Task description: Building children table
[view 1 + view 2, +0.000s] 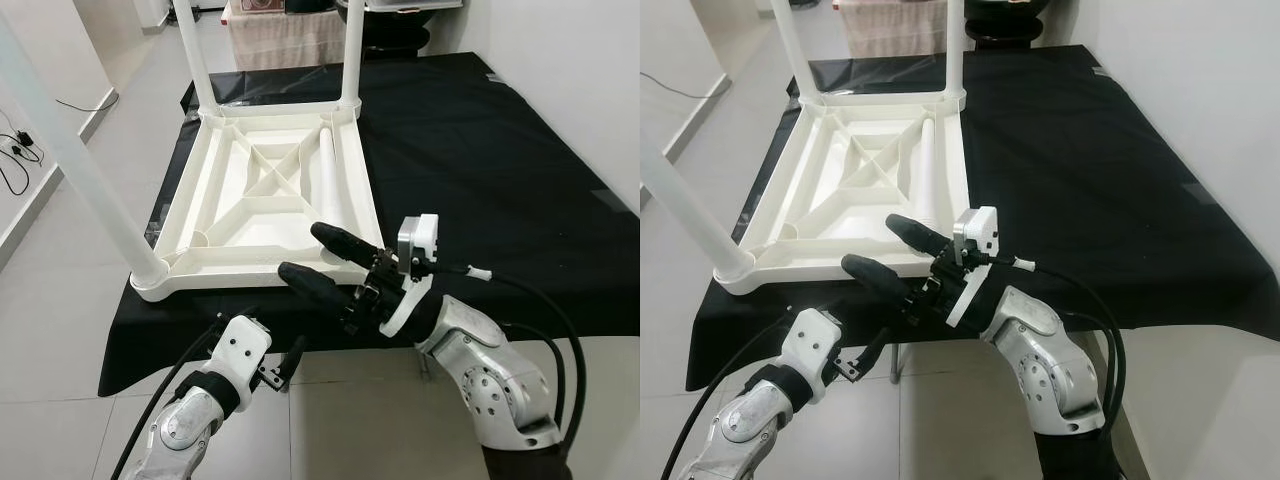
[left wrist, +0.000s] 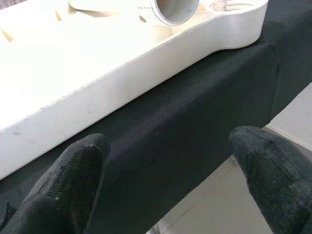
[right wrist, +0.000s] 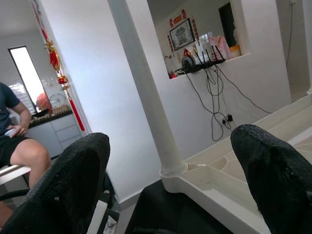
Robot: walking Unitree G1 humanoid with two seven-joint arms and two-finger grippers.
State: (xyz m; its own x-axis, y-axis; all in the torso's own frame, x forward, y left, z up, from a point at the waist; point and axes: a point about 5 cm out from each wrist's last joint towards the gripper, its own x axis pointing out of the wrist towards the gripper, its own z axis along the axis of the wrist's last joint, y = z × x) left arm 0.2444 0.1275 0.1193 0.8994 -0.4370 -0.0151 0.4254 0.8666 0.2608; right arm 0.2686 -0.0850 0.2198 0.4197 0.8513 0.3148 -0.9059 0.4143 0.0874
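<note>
A lived-in home is being shown. Pale floor tiles (image 1: 90,330) are being seen around a low table draped in a black cloth (image 1: 480,150), on which a white plastic children's table (image 1: 265,200) is being kept upside down. Red hanging ornaments (image 3: 61,80) are being displayed along a white wall, and a framed picture (image 3: 183,33) is being shown above a ledge crowded with small objects, from which cables (image 3: 214,105) are being trailed down to a wall socket. A kitchen cabinet (image 3: 53,129) is being glimpsed in the background, where a person (image 3: 17,146) is being seen seated.
</note>
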